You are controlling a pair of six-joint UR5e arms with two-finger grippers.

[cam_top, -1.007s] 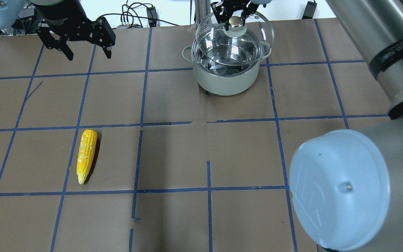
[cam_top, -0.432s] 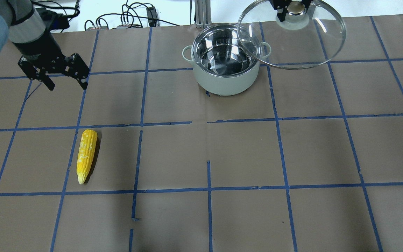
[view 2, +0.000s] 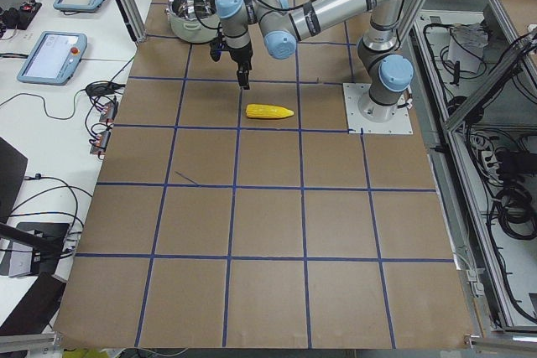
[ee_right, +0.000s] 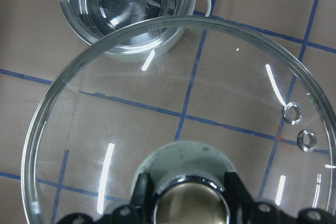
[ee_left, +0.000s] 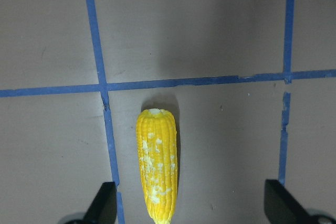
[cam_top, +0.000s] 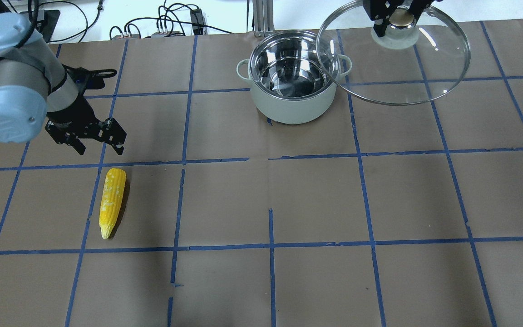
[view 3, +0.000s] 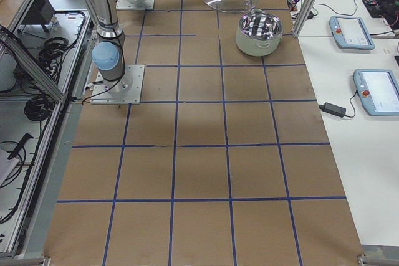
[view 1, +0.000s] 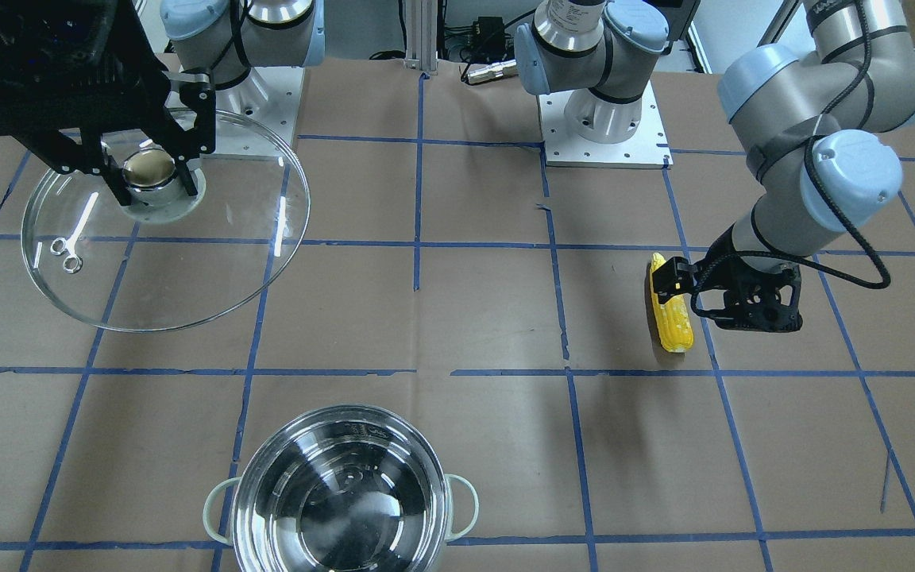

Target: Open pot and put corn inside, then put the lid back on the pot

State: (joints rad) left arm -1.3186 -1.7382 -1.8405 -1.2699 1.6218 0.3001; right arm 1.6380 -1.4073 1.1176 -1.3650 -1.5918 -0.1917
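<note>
The open pot (cam_top: 292, 77) stands at the table's far middle, shiny inside, and also shows in the front view (view 1: 344, 492). My right gripper (cam_top: 396, 20) is shut on the knob of the glass lid (cam_top: 425, 68). It holds the lid in the air to the right of the pot, with the lid's edge overlapping the pot's rim in the overhead view. The corn (cam_top: 111, 202) lies flat on the left part of the table. My left gripper (cam_top: 100, 147) is open and empty, above the table just beyond the corn's blunt end. In the left wrist view the corn (ee_left: 157, 174) lies between the spread fingers.
The table (cam_top: 270, 195) is brown paper with a grid of blue tape. Cables (cam_top: 170, 22) lie along the far edge. Both arm bases (view 1: 604, 119) stand at the robot's side. Tablets (view 2: 52, 56) lie on a side bench.
My right gripper has lifted the lid off the pot and carried it to the right. My left arm has moved nearer and lower, toward the corn.
</note>
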